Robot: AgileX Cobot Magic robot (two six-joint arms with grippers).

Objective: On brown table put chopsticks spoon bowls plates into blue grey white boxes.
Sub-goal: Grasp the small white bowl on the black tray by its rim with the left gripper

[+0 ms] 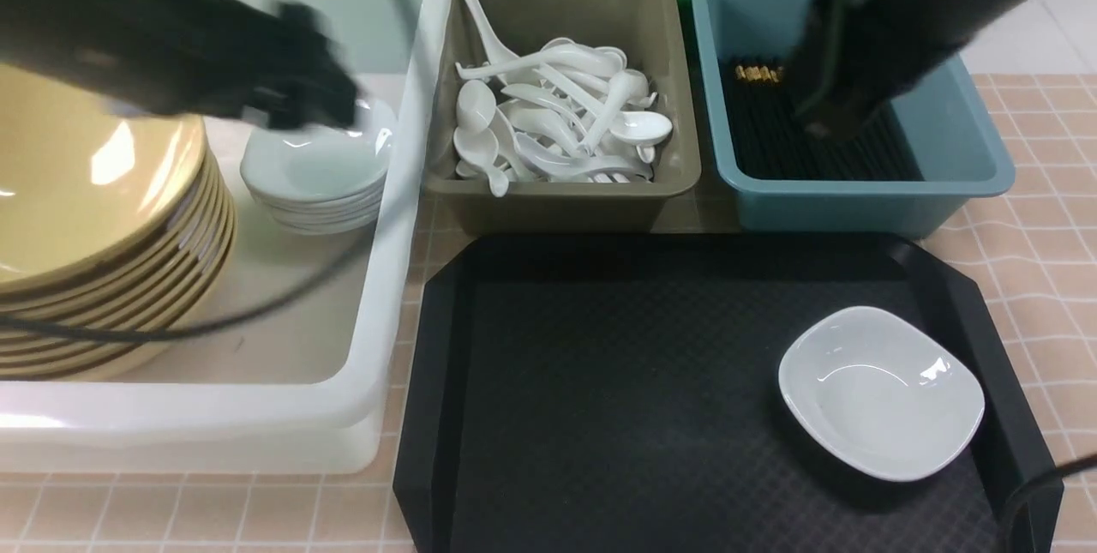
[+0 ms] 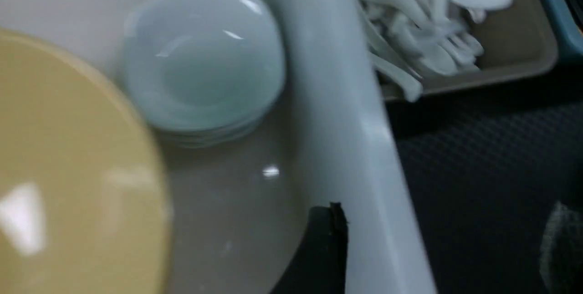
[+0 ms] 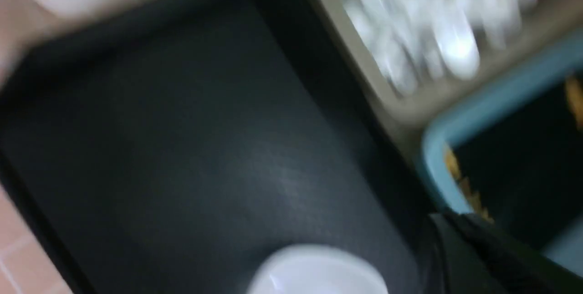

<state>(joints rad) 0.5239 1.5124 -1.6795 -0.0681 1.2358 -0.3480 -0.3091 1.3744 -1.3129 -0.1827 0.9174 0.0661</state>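
Observation:
One white plate (image 1: 881, 393) lies on the black tray (image 1: 617, 399), near its right side. In the white box (image 1: 377, 279) sit stacked tan bowls (image 1: 94, 219) and a stack of plates (image 1: 317, 176). My left gripper (image 1: 334, 107), blurred, hangs above that plate stack; in the left wrist view its fingers (image 2: 325, 248) stand wide apart, open and empty. The grey box (image 1: 557, 201) holds several spoons (image 1: 557, 120). Black chopsticks (image 1: 771, 141) fill the blue box (image 1: 857, 206). My right gripper (image 1: 818, 124) hovers over them, shut, with nothing seen in it.
The brown table (image 1: 1046, 236) shows to the right of the tray and along the front edge. The three boxes stand in a row behind and to the left of the tray. A black cable (image 1: 257, 313) drapes over the bowls and tub.

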